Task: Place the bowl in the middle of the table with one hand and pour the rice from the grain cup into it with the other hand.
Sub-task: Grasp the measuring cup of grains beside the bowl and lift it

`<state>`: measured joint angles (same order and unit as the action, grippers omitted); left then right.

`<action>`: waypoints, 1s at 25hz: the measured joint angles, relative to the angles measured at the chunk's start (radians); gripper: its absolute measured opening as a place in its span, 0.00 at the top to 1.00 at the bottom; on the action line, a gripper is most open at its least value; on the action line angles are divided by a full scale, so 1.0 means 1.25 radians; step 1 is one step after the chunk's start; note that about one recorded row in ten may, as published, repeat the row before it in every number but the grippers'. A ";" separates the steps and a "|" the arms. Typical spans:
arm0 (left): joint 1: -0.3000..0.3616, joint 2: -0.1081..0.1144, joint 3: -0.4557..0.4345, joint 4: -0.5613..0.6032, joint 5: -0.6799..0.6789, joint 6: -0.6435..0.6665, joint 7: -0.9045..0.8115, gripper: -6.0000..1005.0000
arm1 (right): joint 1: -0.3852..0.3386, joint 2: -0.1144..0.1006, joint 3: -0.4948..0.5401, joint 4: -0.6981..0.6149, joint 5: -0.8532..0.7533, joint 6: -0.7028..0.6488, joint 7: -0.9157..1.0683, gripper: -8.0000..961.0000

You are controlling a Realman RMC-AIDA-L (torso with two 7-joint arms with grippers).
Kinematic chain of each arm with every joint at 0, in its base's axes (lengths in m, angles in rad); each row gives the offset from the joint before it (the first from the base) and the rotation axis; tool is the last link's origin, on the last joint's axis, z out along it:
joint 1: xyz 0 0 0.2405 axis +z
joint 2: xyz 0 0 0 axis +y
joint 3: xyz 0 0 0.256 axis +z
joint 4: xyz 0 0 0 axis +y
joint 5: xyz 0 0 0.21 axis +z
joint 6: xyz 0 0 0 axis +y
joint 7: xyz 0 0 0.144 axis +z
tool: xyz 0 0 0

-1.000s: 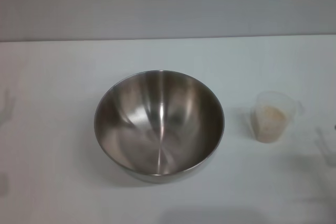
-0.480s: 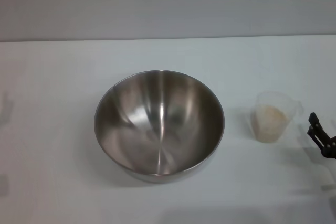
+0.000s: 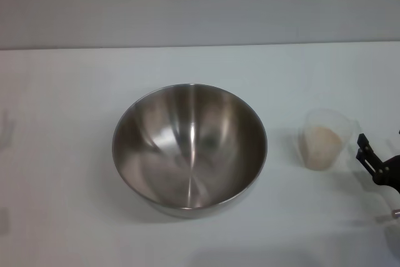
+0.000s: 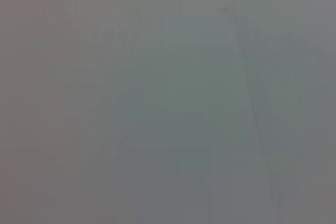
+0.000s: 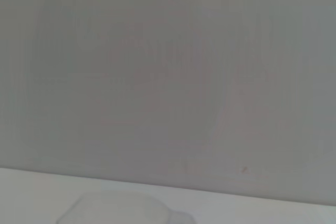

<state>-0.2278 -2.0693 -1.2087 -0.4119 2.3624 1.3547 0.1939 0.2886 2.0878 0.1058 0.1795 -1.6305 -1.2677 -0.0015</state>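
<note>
Bowl: the large round stainless-steel mixing bowl (image 3: 189, 147) sits upright at the centre of the head view, slightly below the middle. Its brushed silver inside shows bright streaks running down to the base and a darker patch on the left wall; nothing lies in it.

Grain cup: the small clear tapered plastic cup (image 3: 325, 139) stands upright at the right of the head view, well apart from the bowl and much smaller than it. A small spout juts from its rim on the right side. In the right wrist view only its pale, blurred rim (image 5: 115, 209) shows, at the lower edge.

Rice: the off-white, faintly beige grains (image 3: 321, 145) form a pale mass filling the lower part of the cup — none on the tabletop.

Table: the plain white flat tabletop (image 3: 69, 92) fills the lower three quarters of the head view and meets the grey wall (image 3: 200, 4) along a straight line near the top.

Right gripper: the black right gripper (image 3: 370, 157) enters at the right edge of the head view, just beside the cup and not touching it — its fingers are spread.

Left wrist view: only a blurred grey surface.
</note>
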 joint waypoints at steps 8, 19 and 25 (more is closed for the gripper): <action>0.001 0.001 -0.002 0.010 0.001 0.001 -0.017 0.17 | 0.011 0.000 0.001 0.000 0.000 0.009 0.000 0.19; 0.000 0.001 -0.002 0.018 0.005 0.002 -0.018 0.17 | 0.029 0.000 0.008 0.000 0.002 0.038 0.000 0.19; -0.003 0.001 -0.004 0.027 0.005 0.001 -0.018 0.17 | 0.039 0.000 0.010 0.000 0.007 0.039 0.000 0.19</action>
<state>-0.2317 -2.0677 -1.2131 -0.3782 2.3685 1.3555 0.1717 0.3374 2.0877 0.1180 0.1795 -1.6223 -1.2185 -0.0016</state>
